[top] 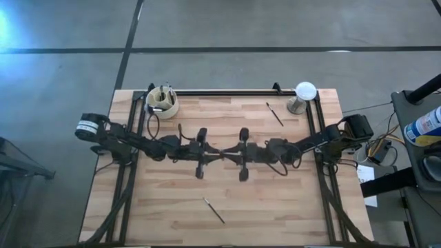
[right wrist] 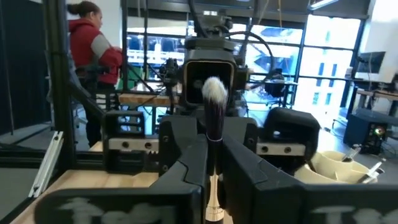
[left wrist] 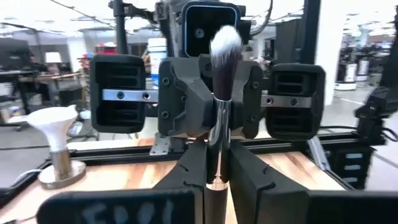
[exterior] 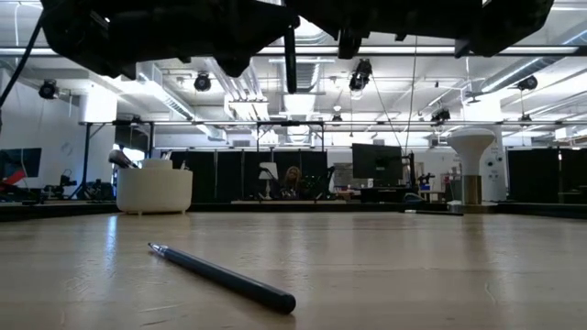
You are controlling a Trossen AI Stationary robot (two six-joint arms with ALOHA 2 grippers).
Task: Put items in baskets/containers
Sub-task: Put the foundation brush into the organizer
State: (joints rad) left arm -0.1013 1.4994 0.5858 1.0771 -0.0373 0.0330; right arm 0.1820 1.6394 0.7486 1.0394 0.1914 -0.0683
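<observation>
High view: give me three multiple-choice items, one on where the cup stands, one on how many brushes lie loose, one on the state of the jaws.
1. The cup stands at:
A. the far left corner
B. the near right corner
C. the centre

2. Loose brushes on the table:
A. none
B. two
C. five

3. The fluffy brush is:
A. in the cup
B. gripped by the left gripper and the right gripper
C. lying free

Answers:
1. A: it stands by the far rail, on the left.
2. B: one brush lies far right and another lies near.
3. B: both wrist views show jaws shut on its handle.
</observation>
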